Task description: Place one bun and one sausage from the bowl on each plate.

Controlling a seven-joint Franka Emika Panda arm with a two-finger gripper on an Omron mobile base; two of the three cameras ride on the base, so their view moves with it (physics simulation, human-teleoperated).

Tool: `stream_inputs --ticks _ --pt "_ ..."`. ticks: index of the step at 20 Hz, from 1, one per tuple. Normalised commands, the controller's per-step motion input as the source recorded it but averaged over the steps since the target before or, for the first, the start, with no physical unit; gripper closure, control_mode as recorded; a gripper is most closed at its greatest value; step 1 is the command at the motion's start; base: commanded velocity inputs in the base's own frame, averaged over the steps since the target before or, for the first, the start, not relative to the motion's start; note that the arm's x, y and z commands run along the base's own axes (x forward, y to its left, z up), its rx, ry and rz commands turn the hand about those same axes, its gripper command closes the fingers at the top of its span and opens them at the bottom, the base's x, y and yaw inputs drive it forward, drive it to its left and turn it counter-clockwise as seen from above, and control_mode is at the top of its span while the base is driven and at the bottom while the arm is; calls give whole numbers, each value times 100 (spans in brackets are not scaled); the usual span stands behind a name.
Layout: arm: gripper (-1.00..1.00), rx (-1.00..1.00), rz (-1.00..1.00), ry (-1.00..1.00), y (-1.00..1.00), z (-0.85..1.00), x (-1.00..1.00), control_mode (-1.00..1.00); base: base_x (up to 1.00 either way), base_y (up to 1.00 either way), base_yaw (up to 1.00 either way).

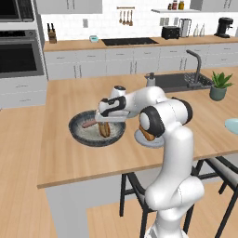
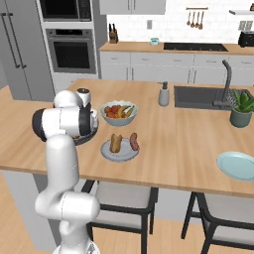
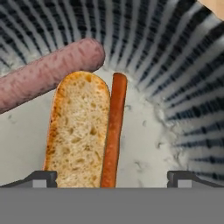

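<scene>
While the arm reaches left over the table point(image 1: 60, 153), its fingers point(image 1: 104, 126) hang inside the dark bowl point(image 1: 76, 132), just above a bun point(image 1: 105, 130) beside a sausage point(image 1: 88, 124). From the right side, one plate point(image 2: 120, 154) already has a bun and a sausage; the other plate point(image 2: 237, 165) sits far right. Up close, the fingers point(image 3: 112, 178) are wide apart around the bun point(image 3: 78, 127). It looks light and soft, so pinch its long sides gently.

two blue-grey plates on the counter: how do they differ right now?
The small round pale blue-grey plate near the fruit bowl carries a bun and a sausage; the pale blue-grey plate at the counter's right edge is bare. The loaded one sits close to the dark ribbed bowl; the bare one lies far off. Both are flat and round.
</scene>
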Motion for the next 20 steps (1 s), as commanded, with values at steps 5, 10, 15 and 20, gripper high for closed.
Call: stream_inputs --ticks 5,10,15,20 --pt "-100 0 0 0 0 -1 0 -100 0 0 0" --pt "-100 0 0 0 17 0 0 -100 0 0 0" --pt "-100 0 0 1 26 0 0 -100 0 0 0" --pt "-100 0 0 2 22 0 -3 -100 0 0 0"
